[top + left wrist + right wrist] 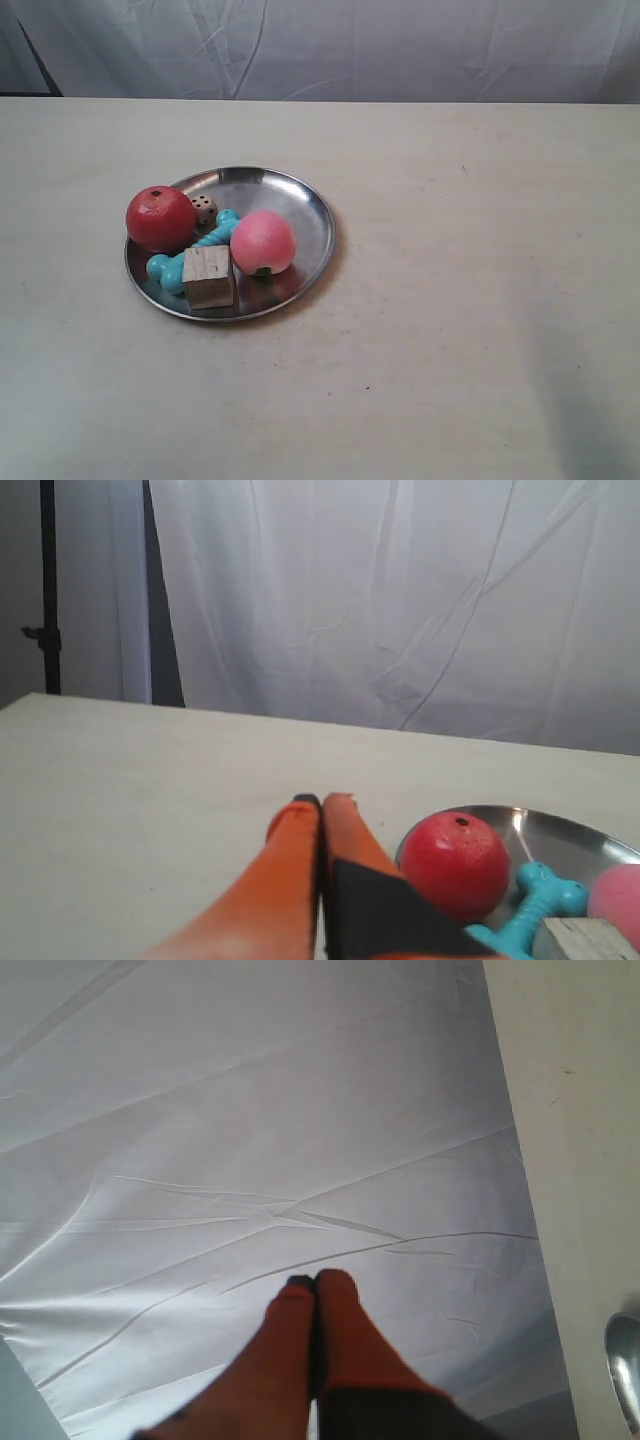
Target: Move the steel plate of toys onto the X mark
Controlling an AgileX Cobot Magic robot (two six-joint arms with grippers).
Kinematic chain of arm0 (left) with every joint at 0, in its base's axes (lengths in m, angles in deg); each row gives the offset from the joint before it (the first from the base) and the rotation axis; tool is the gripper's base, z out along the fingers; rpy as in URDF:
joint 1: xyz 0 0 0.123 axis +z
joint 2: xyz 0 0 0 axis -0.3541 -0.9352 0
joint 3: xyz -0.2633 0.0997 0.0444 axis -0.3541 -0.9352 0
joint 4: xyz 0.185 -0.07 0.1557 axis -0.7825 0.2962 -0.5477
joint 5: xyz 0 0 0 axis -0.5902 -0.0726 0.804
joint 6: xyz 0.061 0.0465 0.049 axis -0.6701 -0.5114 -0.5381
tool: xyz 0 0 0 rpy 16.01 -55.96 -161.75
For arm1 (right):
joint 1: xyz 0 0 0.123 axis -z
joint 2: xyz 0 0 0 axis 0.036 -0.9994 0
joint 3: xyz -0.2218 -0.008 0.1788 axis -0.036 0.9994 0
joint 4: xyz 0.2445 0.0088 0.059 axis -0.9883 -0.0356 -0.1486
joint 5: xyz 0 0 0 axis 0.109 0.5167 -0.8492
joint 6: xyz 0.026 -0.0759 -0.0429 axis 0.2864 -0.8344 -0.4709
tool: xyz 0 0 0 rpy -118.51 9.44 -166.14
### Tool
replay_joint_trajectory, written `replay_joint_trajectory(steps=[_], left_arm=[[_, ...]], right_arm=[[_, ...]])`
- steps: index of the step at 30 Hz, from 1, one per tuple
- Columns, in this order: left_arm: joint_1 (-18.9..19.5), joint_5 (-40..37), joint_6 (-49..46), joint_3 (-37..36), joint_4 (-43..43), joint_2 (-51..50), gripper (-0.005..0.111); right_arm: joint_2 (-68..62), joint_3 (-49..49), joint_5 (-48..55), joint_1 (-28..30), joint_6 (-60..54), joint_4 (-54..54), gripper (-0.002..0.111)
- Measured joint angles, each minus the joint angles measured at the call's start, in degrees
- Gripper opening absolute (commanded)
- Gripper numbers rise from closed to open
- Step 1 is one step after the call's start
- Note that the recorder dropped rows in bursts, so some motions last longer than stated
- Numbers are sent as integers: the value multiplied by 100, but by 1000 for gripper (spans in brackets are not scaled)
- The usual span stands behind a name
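The steel plate (300,200) sits left of the table's middle in the exterior view. It holds a red apple (159,217), a pink peach (263,241), a turquoise bone (190,252), a wooden cube (208,277) and a white die (204,208). No arm shows in that view. I cannot make out the X mark. My left gripper (320,801) is shut and empty, held high, well short of the apple (455,865) and the plate (570,825). My right gripper (315,1280) is shut and empty, facing the white cloth, with a sliver of the plate's rim (624,1360) at the frame's edge.
A creased white cloth backdrop (350,45) hangs behind the pale cream table (470,300). A dark stand (46,590) rises past the table's far corner in the left wrist view. A tiny dark speck (367,388) marks the tabletop nearer the front.
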Motion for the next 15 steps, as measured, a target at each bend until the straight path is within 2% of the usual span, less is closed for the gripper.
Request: replay_joint_trajectory(steps=[5,15], left_arm=[[0,-173,0,-3,614,0,0],[0,-217,0,-3,614,0,0]], right_arm=[[0,0,0,0,0,0,-1],[0,0,9,0,0,0,-1]])
